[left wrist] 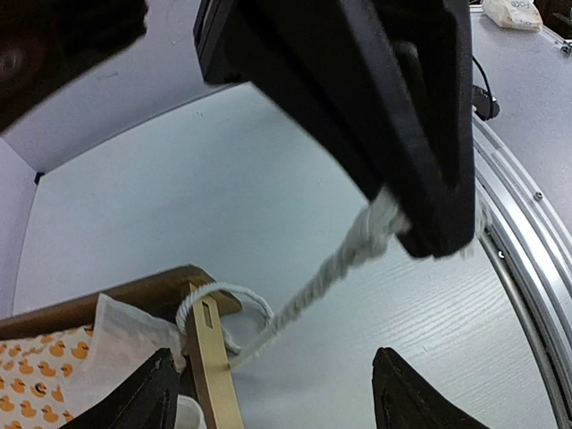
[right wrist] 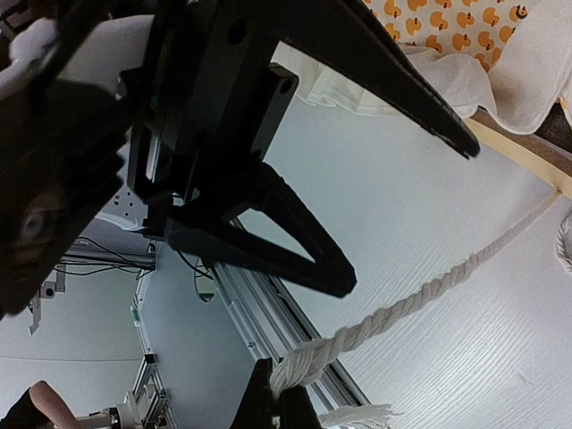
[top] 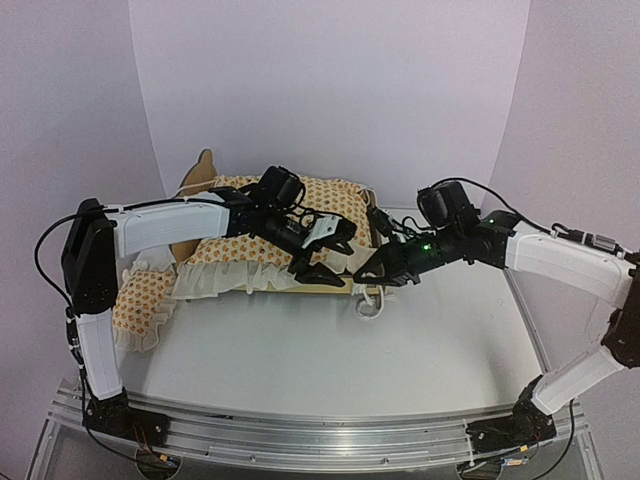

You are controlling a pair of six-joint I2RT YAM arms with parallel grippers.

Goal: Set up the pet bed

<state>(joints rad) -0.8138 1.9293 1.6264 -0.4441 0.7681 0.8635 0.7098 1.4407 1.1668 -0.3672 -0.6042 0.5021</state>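
Observation:
The pet bed (top: 200, 175) lies at the left middle of the table, its scalloped wooden headboard at the far left. Cream orange-print ruffled bedding (top: 235, 255) covers it, and a matching pillow (top: 325, 195) rests at the back. A white rope (left wrist: 313, 281) is looped round a light-wood corner post (left wrist: 213, 357) of the frame. My right gripper (right wrist: 279, 404) is shut on the rope's (right wrist: 393, 308) free end, which runs taut to the post. My left gripper (left wrist: 277, 393) hangs open just above that corner, nothing between its fingers. Seen from above, both grippers (top: 333, 258) (top: 378, 274) meet at the bed's right end.
Part of the ruffled bedding (top: 140, 300) spills off the bed's left side onto the table. A coil of rope (top: 370, 303) lies on the table below the right gripper. The aluminium rail (top: 320, 435) runs along the near edge.

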